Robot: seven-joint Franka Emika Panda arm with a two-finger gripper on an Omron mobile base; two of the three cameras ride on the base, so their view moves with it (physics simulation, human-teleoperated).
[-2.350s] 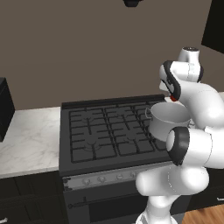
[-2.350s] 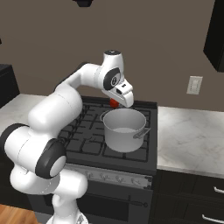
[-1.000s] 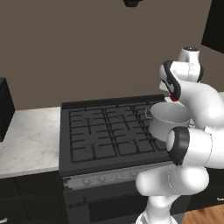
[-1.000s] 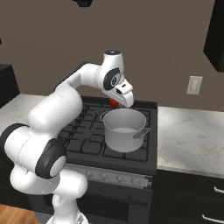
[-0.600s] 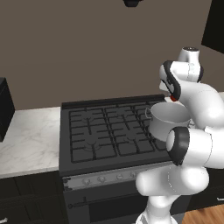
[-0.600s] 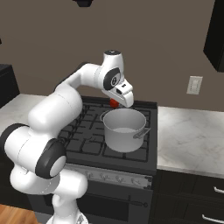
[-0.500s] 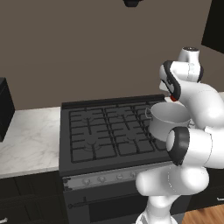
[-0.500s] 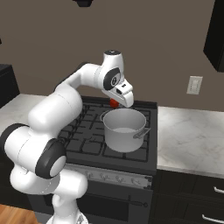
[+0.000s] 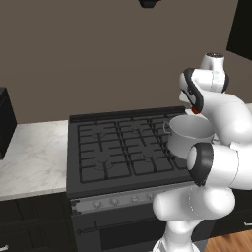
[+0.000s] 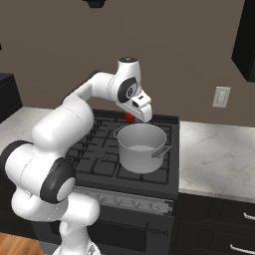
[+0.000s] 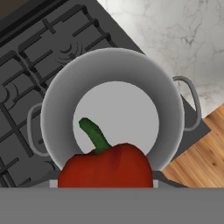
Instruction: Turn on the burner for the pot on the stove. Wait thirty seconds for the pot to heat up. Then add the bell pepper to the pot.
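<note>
Silver-grey pot (image 10: pixel 142 148) standing on the black gas stove (image 9: pixel 123 152), over the front right burner, near the range's front edge and just beside the marble counter (image 10: pixel 219 154) to the right. Seen from the hand view: pot interior bare and pale, mouth wide and unobstructed, two loop handles jutting at opposite sides, wood floor beyond the stove's front edge. Remaining grates (image 9: pixel 110 145) to the left bare, offering open room across the cooktop; a second stretch of marble counter (image 9: pixel 29 157) left of the range, a dark block at its far end. Row of small grey knobs (image 9: pixel 118 199) along the front panel above the oven door. No legible brand, label or writing anywhere. White arm arched up and over from the base, elbow high, wrist bent downward, gripper (image 10: pixel 133 117) poised above the pot's back rim. Red bell pepper (image 11: pixel 106 168) clamped between the jaws, green stem pointing toward the pot's mouth, fruit hanging above the pot and clear of its rim.
</note>
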